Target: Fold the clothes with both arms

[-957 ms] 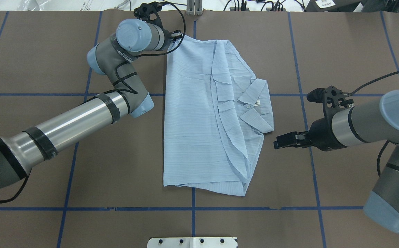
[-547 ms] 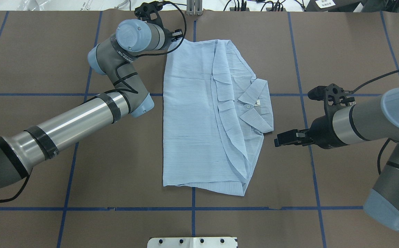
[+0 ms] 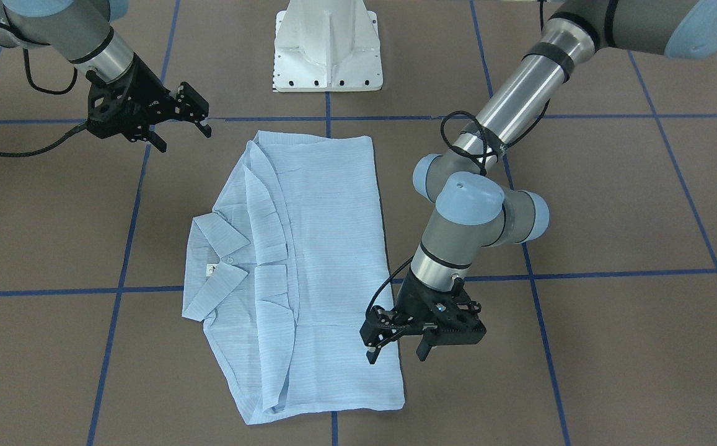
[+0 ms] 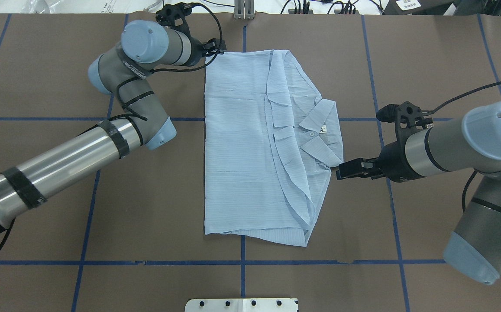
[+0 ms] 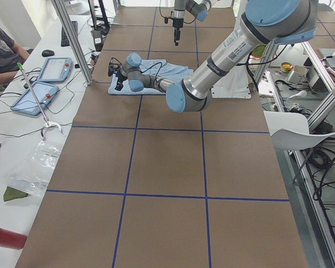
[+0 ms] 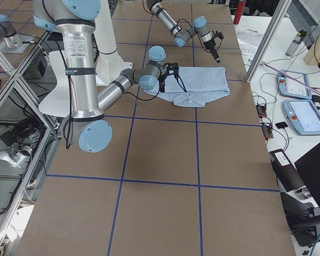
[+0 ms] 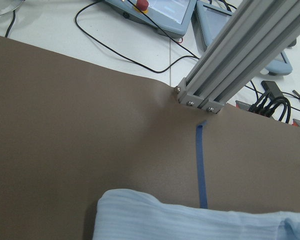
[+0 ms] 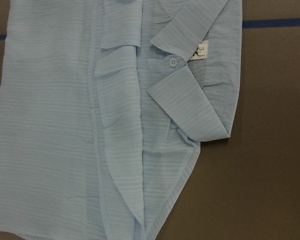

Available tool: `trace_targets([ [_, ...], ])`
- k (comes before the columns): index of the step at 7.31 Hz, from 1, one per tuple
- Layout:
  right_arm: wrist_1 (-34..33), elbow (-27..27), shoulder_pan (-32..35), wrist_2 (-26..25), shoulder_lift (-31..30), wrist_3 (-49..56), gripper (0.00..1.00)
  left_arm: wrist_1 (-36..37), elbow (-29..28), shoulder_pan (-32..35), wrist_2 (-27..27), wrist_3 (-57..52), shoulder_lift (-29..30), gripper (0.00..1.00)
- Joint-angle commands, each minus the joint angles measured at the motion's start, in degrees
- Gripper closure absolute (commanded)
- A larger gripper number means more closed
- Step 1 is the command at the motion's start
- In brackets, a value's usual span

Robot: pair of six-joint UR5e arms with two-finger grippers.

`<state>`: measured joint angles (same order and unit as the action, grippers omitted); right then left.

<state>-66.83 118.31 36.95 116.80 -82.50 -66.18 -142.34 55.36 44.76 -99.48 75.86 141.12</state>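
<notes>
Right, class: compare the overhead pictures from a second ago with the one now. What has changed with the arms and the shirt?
The left end effector has let go of the shirt at its far corner, which now lies flat. It has pulled back toward the robot's left, jaws open. The right end effector has crept slightly nearer the collar, touching nothing. The shirt's fold and position are otherwise unchanged.
</notes>
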Motion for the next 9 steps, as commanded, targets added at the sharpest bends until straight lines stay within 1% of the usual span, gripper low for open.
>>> trace_targets([
  [1,-10.46,-0.10,-3.44,-4.88,7.31,0.09,0.00,7.58,14.37,1.21,-5.79,-0.10,-9.15,0.00],
  [2,-15.04,-0.45,-7.29,-10.05,10.40,0.44,0.00,11.00,23.13,1.21,-5.90,-0.27,-15.72,0.00],
  [3,-17.17,-2.36,-9.94,-13.41,13.30,0.96,0.00,17.03,32.70,1.04,-5.98,-0.71,-20.66,0.00],
  [4,-17.19,-6.04,-11.88,-15.35,16.02,1.23,0.00,23.36,40.37,0.95,-8.16,-1.41,-23.32,0.00],
  [5,-17.19,-8.51,-14.34,-18.59,16.83,2.36,0.00,27.42,47.58,0.34,-9.66,-1.33,-26.13,0.00],
  [6,-17.28,-10.10,-15.15,-19.32,16.84,5.59,0.00,28.86,50.87,-0.45,-9.76,-0.72,-27.55,0.00],
  [7,-17.37,-11.86,-15.33,-19.41,16.76,6.24,0.00,28.96,50.99,-2.11,-9.68,-0.45,-27.65,0.00],
  [9,-17.46,-13.80,-15.59,-19.42,17.02,7.11,0.00,28.87,50.64,-2.92,-9.59,-0.27,-27.74,0.00],
])
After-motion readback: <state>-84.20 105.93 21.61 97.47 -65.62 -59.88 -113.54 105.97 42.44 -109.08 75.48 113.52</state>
